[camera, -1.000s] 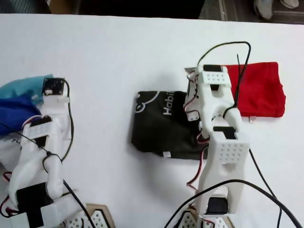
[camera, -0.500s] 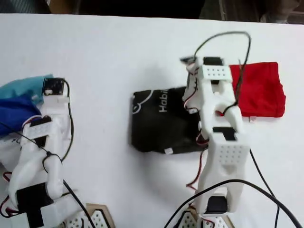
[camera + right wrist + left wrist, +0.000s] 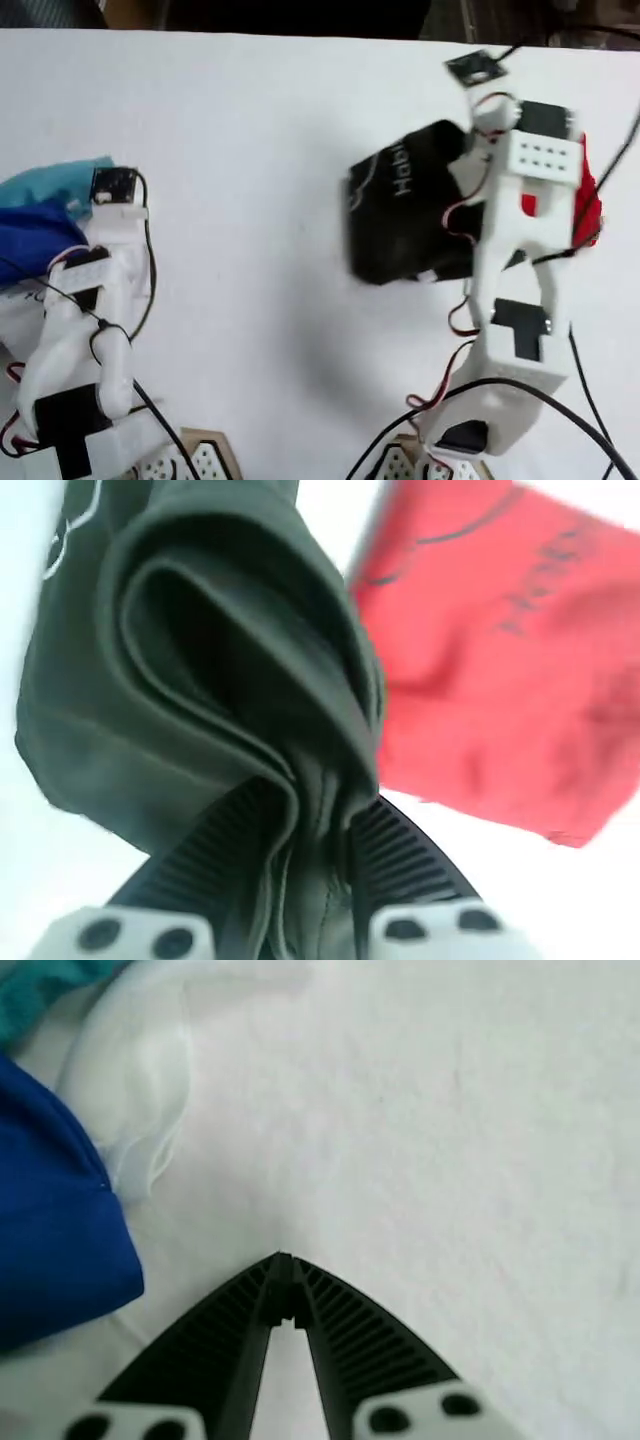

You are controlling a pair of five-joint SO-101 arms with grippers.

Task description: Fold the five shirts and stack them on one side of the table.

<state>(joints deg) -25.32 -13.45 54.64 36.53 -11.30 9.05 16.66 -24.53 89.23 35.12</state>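
Note:
A folded black shirt [image 3: 405, 205] with white print hangs above the table, pinched in my right gripper [image 3: 318, 820], which is shut on its folded edge [image 3: 240, 680]. Beside and partly under that arm lies the folded red shirt [image 3: 588, 205], seen wide in the right wrist view [image 3: 500, 670]. At the table's left edge lie a blue shirt [image 3: 30, 235] and a teal shirt [image 3: 55, 180], with a white shirt [image 3: 140, 1070] next to the blue one [image 3: 50, 1220]. My left gripper [image 3: 283, 1290] is shut on nothing, just above the bare tabletop beside that pile.
The white table [image 3: 250, 130] has open room in the middle and at the back. Cables trail from both arms near the front edge [image 3: 400, 440]. The right arm [image 3: 520, 280] stands over the red shirt's near side.
My right gripper has lifted the black shirt and carried it right and toward the back, up to the red shirt. The left arm has stayed still.

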